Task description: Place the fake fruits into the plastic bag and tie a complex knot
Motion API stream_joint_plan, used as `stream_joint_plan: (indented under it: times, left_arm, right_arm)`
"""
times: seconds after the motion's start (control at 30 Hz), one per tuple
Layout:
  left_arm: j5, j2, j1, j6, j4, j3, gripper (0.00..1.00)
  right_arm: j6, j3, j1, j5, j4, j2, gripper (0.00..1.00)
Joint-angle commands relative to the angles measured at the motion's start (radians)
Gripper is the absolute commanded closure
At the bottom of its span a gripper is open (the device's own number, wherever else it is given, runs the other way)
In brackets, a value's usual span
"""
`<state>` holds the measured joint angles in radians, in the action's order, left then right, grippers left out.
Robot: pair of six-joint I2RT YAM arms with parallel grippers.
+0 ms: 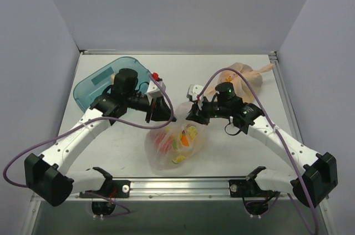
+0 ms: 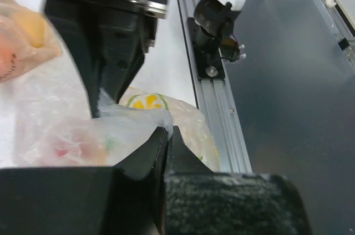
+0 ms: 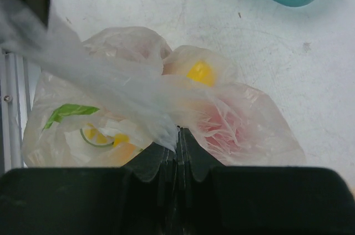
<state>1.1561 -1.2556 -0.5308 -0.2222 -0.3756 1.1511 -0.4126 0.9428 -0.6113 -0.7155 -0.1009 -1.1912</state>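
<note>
Bag: the clear crinkly plastic bag (image 1: pixel 165 156) sits on the white bench (image 1: pixel 233 152) at 6 o'clock from the bench's middle, between the two arms, its body bulging and its top film gathered upward.
Fruits: the small glossy plastic toy fruits (image 1: pixel 180 142) lie inside the bag; yellow, orange and red ones show through the film, and a green-rimmed slice (image 3: pixel 95 135) shows in the right wrist view.
Neck: a band of film runs taut from one pincer to the other; whether it is tied I cannot tell.
Left pincer (image 2: pixel 167 131): clenched on the bag's film at the bag's 11 o'clock.
Right pincer (image 3: pixel 177 133): clenched on the same film at the bag's 1 o'clock, close to the left one.
Left arm (image 1: pixel 77 138): rises from 7 o'clock, elbow bent, wrist turned toward 4 o'clock.
Right arm (image 1: pixel 277 138): rises from 5 o'clock, wrist turned toward 8 o'clock.
Tray: a teal translucent plastic tray (image 1: pixel 94 85) lies at 10 o'clock.
Other bag: a peach-orange tied plastic bag (image 1: pixel 247 74) lies at 2 o'clock.
</note>
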Motion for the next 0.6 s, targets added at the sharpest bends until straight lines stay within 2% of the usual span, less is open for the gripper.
stream_joint_plan:
  times: [0.0,0.2,0.23,0.37,0.5,0.53,0.57]
  left_arm:
    - [-0.063,0.056,-0.079,-0.009,-0.022,-0.051,1.0]
    - [-0.349,-0.004,-0.236,-0.032,0.0,-0.135,1.0]
    - [-0.433,-0.013,-0.259,-0.035,0.01,-0.146,1.0]
    - [-0.619,-0.028,-0.343,-0.088,0.072,-0.23,1.0]
    - [-0.708,-0.074,-0.376,-0.129,0.081,-0.255,1.0]
    - [-0.726,-0.093,-0.38,-0.143,0.076,-0.255,1.0]
    - [-0.736,-0.096,-0.377,-0.147,0.063,-0.254,1.0]
  right_arm:
    - [0.142,-0.039,-0.011,0.096,0.026,0.01,1.0]
    - [0.299,-0.061,-0.013,0.175,0.089,0.004,1.0]
    - [0.31,-0.064,-0.011,0.182,0.093,0.002,1.0]
    - [0.376,-0.075,0.007,0.18,0.136,0.005,1.0]
    - [0.393,-0.084,0.018,0.154,0.138,0.025,1.0]
    - [0.339,-0.085,0.019,0.145,0.129,0.03,1.0]
    - [0.295,-0.081,0.019,0.119,0.106,0.033,0.93]
